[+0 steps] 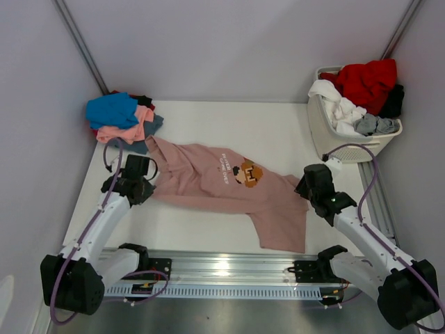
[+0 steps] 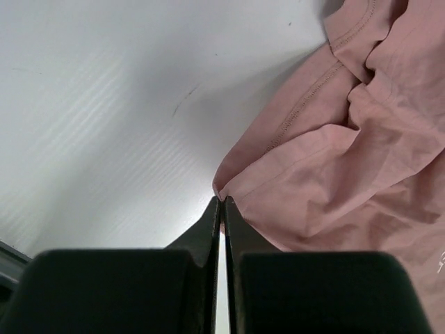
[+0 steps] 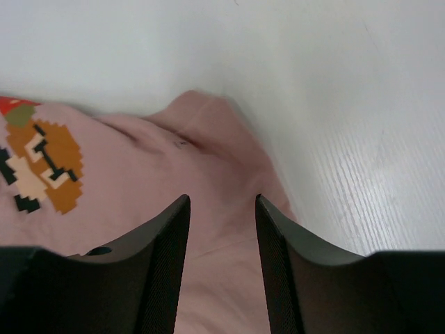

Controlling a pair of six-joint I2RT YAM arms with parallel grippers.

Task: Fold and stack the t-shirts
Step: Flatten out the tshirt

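Dusty-pink t-shirt (image 1: 208, 182) lies rumpled across the table (image 1: 208, 118), from 10 to 5 o'clock. Your left tool (image 2: 221, 203), at 9 o'clock, pinches only its corner, so a lift may slip it free. Your right tool (image 3: 221, 200), at 4 o'clock, hovers open.

The pink t-shirt (image 1: 198, 182) bears unreadably small text (image 1: 224, 168).

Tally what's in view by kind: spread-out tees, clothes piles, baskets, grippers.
pink tee, spread out: 1
pile of clothes, back left: 1
basket, clothes inside: 1
grippers: 2 (left gripper, right gripper)
Total: 5
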